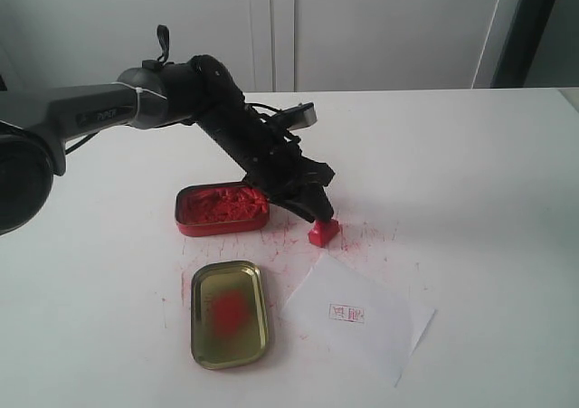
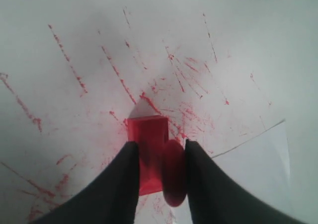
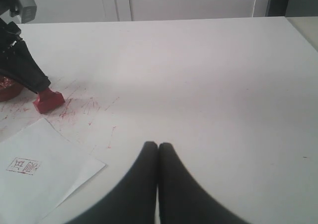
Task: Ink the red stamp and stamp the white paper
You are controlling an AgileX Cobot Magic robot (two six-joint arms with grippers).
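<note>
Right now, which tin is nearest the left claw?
The red tin of ink, beside the left claw part open around the stamp; the gold, red-smudged tin lies farther.

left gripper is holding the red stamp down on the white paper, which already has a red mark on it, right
Not on the paper. The red stamp stands unheld between the left gripper's fingers on the ink-smeared table, just off the white paper, as the exterior view shows. The paper does already carry a red mark.
</note>
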